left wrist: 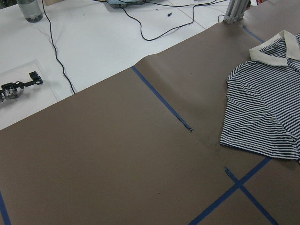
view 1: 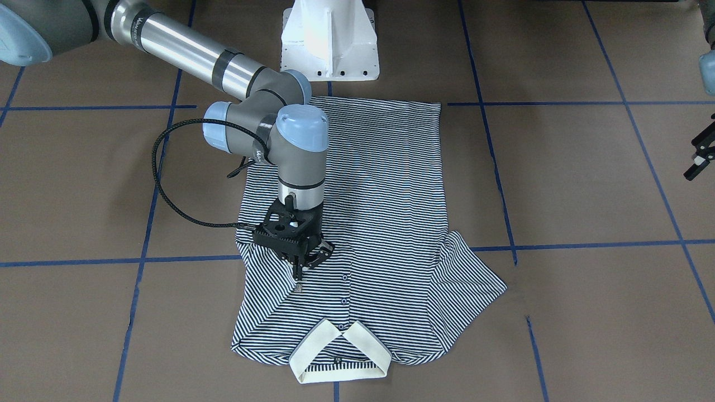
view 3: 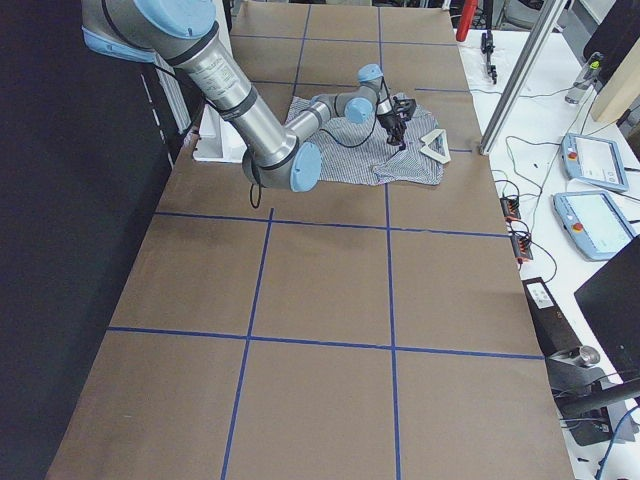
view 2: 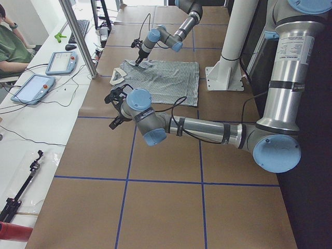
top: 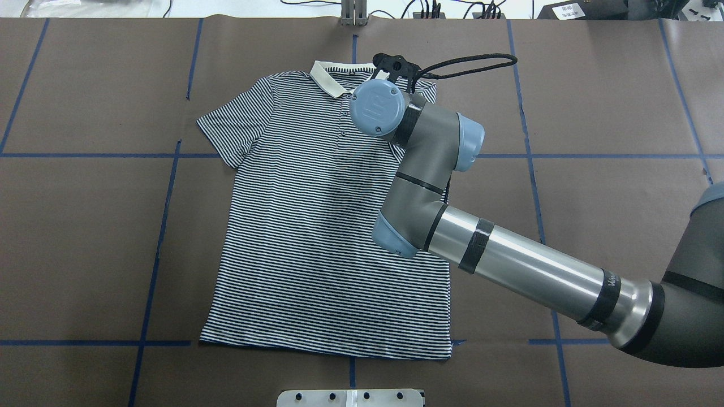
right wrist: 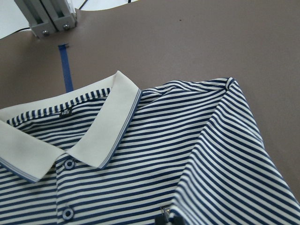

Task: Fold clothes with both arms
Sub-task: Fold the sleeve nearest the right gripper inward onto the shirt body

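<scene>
Striped shirt [view 1: 380, 184] on brown blue-taped table [view 1: 586, 178]

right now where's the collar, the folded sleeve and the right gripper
collar [view 1: 366, 346]: front-facing view, on one cream flap.
folded sleeve [right wrist: 234, 159]: right wrist view, on the striped middle of the sleeve.
right gripper [view 1: 299, 274]: front-facing view, at its fingertips over the shirt's chest.
</scene>
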`<control>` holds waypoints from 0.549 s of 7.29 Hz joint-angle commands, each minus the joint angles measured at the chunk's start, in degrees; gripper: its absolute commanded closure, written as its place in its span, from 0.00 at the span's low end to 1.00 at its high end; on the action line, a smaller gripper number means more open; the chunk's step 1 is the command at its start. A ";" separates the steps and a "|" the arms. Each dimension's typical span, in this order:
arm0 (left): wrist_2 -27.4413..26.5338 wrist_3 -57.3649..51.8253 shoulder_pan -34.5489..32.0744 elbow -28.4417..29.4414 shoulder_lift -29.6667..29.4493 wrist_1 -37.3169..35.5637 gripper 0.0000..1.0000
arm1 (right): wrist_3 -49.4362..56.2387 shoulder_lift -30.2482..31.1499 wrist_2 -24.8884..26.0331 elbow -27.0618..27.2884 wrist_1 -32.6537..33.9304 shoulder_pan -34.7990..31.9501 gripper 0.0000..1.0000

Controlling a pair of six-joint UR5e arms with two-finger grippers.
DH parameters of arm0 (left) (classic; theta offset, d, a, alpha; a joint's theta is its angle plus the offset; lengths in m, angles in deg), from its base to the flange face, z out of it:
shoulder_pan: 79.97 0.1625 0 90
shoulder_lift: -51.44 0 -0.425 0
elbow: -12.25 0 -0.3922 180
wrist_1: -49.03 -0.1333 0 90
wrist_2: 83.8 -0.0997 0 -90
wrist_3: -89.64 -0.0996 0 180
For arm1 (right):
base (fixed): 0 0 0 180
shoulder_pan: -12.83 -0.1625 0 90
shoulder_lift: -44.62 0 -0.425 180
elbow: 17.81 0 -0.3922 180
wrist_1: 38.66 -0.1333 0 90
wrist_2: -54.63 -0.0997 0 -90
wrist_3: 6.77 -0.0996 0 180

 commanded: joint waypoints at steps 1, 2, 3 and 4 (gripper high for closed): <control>-0.03 0.30 0.09 0.17 -0.08 -0.09 0.00 | 3.49 -0.13 0.13 0.17 -0.04 0.60 0.00; -0.12 0.31 0.96 0.52 -0.16 -0.26 0.00 | 9.59 -0.04 -2.83 1.13 0.31 -1.31 0.00; -2.12 1.87 3.49 1.57 -0.86 -0.70 0.00 | 14.00 0.65 -10.69 1.75 0.31 -4.38 0.00; -5.36 9.02 5.60 1.75 -1.91 -0.44 0.00 | 17.79 4.40 -16.16 6.45 0.31 -7.80 0.00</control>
